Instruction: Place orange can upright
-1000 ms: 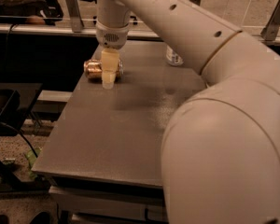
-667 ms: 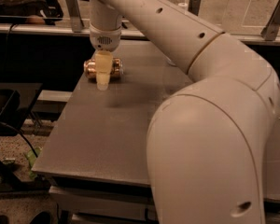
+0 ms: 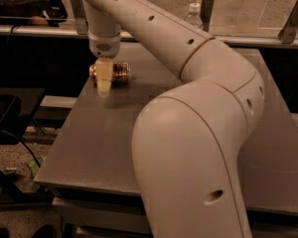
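Starting left: the gripper (image 3: 104, 86) is hanging tip-down right in front of the orange can (image 3: 120, 74), overlapping approx its middle, w/ the can's ends showing either side. Vs a sec ago it's been sliding left across the can and sinking a bit lower, so it's now sitting nearer the can's left half than its right. It's not clamping the can yet, but how far open it is or whether it's touching, can't tell: its near side is blocking the view of the contact

The can itself isn't moving. It's lying on its side on the bench (image 3: 89, 148), same spot as a sec ago, long axis running left-right. So nothing is getting righted yet. My read: the robot is settling into a grasp, and the task is sitting at an early stage, w/ the lift, the rotate and the set-down on the base all remaining

Right of the can, the arm (image 3: 188, 133) is swinging: elbow & big forearm link are now filling the middle of the view, whereas a sec ago they were sitting further right. That's looking like the wrist repositioning over the can, not travel away from it

Further right of the can & behind it, a clear bottle (image 3: 193, 16) w/ white cap is peeking over the arm, standing well apart from the can & not getting involved
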Controlling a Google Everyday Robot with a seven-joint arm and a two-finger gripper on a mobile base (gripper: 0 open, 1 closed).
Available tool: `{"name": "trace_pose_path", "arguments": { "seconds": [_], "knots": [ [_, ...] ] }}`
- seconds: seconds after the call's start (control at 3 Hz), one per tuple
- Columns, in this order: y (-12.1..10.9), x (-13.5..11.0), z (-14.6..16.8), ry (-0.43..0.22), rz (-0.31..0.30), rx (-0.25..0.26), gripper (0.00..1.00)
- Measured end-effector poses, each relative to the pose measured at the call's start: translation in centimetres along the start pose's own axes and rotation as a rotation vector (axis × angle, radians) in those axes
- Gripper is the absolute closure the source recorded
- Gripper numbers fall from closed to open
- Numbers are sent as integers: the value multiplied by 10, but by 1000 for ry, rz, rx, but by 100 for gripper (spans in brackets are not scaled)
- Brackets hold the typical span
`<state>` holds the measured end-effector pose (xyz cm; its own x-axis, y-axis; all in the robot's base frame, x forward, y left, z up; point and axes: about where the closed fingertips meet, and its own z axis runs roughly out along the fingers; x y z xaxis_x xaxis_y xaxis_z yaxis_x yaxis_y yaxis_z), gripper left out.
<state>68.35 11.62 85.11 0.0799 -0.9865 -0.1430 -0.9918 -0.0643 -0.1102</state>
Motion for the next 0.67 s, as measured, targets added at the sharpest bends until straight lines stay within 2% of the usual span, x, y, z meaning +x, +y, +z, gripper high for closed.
{"name": "trace_pose_path", "arguments": {
  "seconds": [0.33,0.67],
  "knots": [
    [-5,-4,6,13,6,-3,16],
    [-9,-7,5,8,8,-7,41]
  ]
}}
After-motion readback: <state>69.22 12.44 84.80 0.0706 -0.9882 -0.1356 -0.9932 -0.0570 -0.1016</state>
